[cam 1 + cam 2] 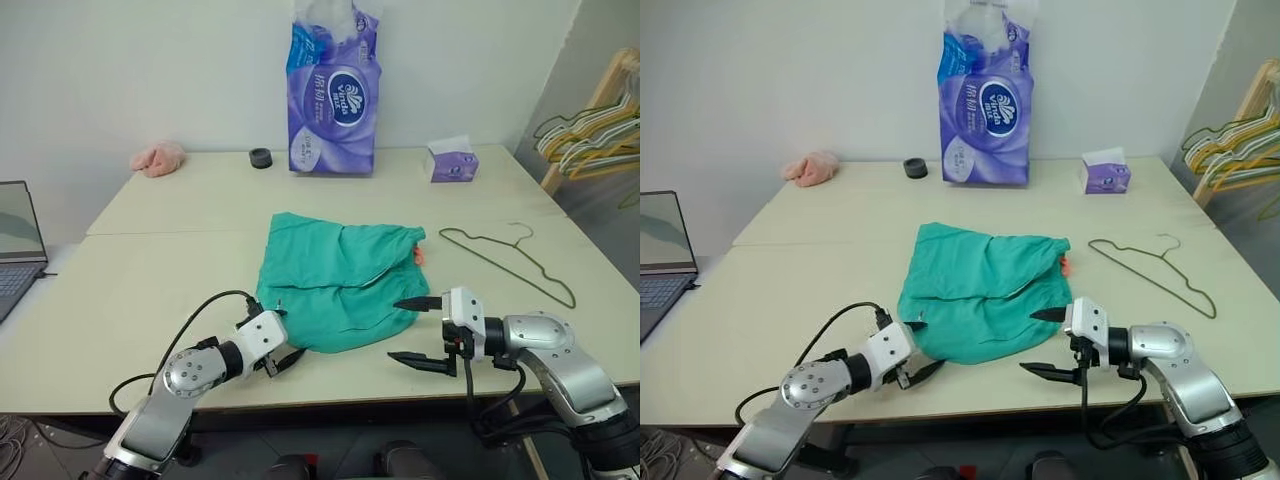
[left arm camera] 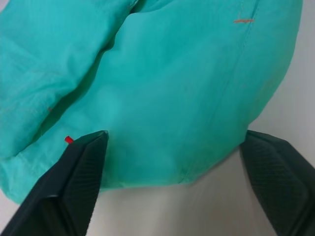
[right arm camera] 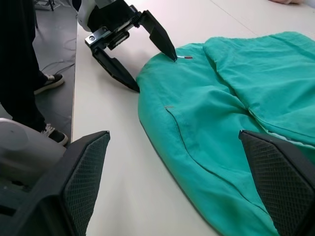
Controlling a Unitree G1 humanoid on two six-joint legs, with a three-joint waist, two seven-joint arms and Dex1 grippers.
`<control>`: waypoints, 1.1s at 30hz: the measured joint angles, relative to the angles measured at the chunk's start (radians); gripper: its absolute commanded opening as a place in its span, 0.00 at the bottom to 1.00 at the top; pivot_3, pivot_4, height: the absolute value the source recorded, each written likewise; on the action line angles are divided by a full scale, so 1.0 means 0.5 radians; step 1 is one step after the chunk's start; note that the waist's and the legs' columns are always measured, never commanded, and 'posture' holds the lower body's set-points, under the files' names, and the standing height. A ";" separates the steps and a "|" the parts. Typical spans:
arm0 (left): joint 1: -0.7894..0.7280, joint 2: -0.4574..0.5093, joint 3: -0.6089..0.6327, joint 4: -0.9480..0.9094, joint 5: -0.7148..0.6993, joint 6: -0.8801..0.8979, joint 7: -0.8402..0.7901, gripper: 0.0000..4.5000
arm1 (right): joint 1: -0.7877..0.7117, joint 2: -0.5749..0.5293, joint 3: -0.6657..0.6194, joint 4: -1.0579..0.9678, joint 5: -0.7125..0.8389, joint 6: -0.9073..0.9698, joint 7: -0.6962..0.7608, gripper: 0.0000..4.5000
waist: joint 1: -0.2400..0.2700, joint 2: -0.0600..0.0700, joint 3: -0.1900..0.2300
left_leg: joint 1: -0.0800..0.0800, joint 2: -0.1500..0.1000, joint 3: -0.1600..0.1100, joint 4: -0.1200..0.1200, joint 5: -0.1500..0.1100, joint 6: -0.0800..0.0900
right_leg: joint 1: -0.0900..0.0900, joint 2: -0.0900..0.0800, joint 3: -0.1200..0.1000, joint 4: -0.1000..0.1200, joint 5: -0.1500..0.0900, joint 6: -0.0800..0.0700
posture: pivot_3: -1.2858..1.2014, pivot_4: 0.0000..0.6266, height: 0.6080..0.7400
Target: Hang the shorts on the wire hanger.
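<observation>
At the near edge of the table point(image 1: 130, 270), the left gripper point(image 1: 283, 357) has its jaws spread open around the near left hem of the shorts point(image 1: 335, 275); in the left wrist view the teal fabric lies between the two fingers point(image 2: 78, 167), one finger resting against the cloth edge, nothing clamped. The right gripper point(image 1: 415, 330) sits at the near right corner of the shorts, jaws wide open and pointing toward the fabric, just beside it and not touching. The shorts lie flat and rumpled mid-table. To their right, apart from the cloth, lies the wire hanger point(image 1: 505, 258). Farther back stand a small tissue box point(image 1: 452, 160), a purple tissue pack point(image 1: 335, 95), a black cap point(image 1: 261, 157) and a pink cloth point(image 1: 158, 157).
</observation>
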 measured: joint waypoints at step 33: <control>-0.350 -0.110 0.366 -0.147 -0.511 0.457 -0.038 0.00 | -1.098 0.156 0.563 1.835 -1.553 -1.803 -0.791 0.71 | -0.110 -0.009 0.016 | 0.006 0.001 0.001 0.002 0.001 0.000 | 0.005 0.001 0.001 0.002 0.004 -0.004 | 0.46 0.05 1.00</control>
